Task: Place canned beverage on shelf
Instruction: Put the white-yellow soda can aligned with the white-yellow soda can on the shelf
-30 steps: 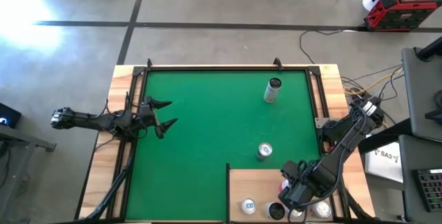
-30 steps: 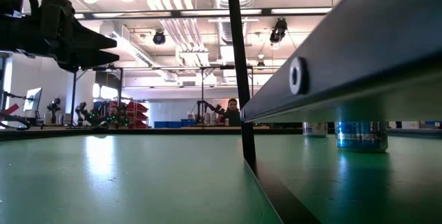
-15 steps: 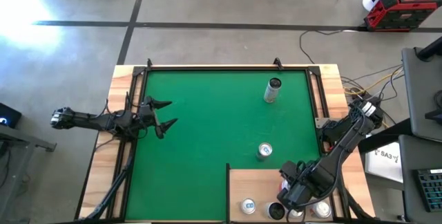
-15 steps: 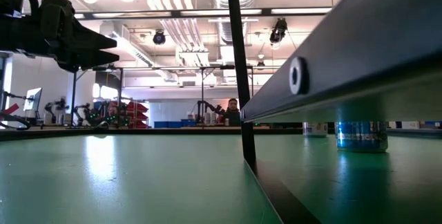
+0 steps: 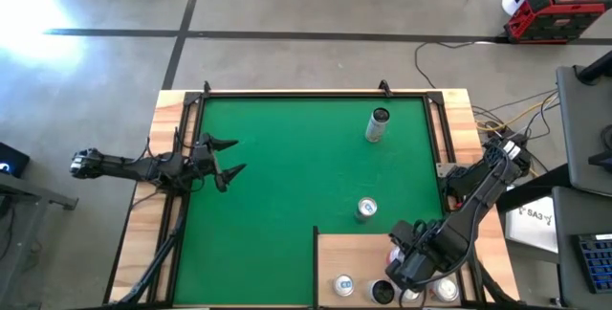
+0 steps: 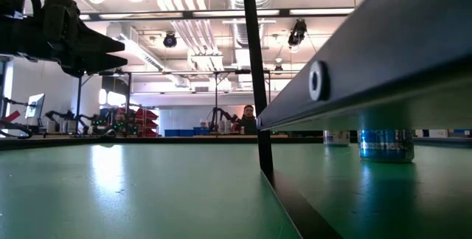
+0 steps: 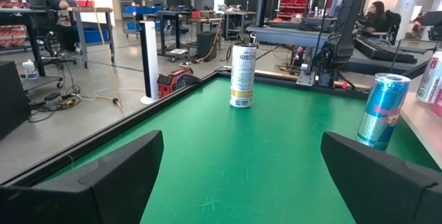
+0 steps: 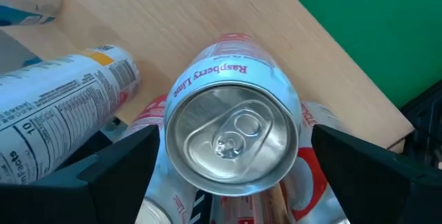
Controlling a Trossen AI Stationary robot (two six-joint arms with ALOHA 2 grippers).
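Several cans already stand on the shelf (image 5: 349, 253), the pale wooden panel at the near edge of the green mat (image 5: 287, 176): we count roughly four tops along its near side in the high view, among them a raspberry-lime can (image 8: 231, 137) seen from directly above in the right wrist view. Two cans are left on the mat, by our judgement still to be moved: a blue-and-silver can (image 5: 366, 209) just beyond the shelf's far edge, and a tall slim can (image 5: 378, 124) near the far rim. The right gripper (image 5: 413, 274) hangs over the middle of the shelf, pointing down, its fingers spread wide on either side of the raspberry-lime can and not touching it, so we read this can as set down and released. The left gripper (image 5: 228, 162) waits at the mat's left edge, held level above the surface and facing across it, fingers likewise spread and holding nothing.
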